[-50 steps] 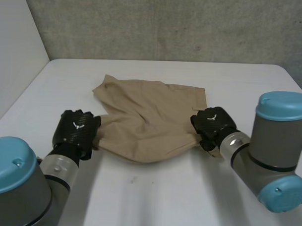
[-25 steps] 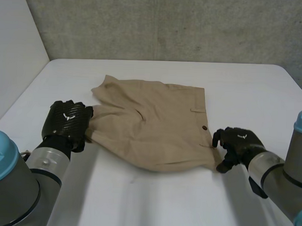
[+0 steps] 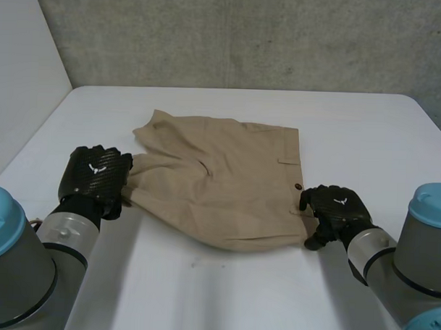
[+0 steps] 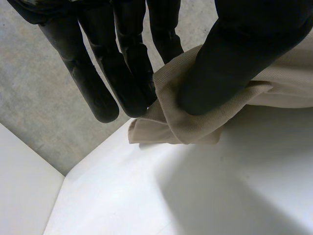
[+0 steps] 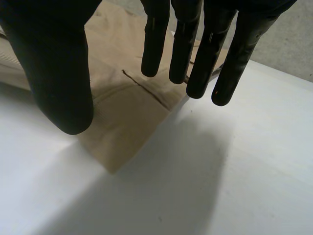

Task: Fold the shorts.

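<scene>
Shorts point(image 3: 220, 183), not folded yet, on the surface point(image 3: 223, 295): left hand point(image 3: 95, 176) pinches the hem end, right hand point(image 3: 335, 211) hovers straight-fingered and empty at the waistband; folding remains.

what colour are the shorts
The shorts are plain tan, no pattern; clearest in the head view.

Left hand point(image 4: 244, 54): thumb and fingers pinching a bunched edge of tan shorts point(image 4: 178, 122); white table point(image 4: 205, 196) beneath shorts; grey wall point(image 4: 34, 98) behind.
</scene>
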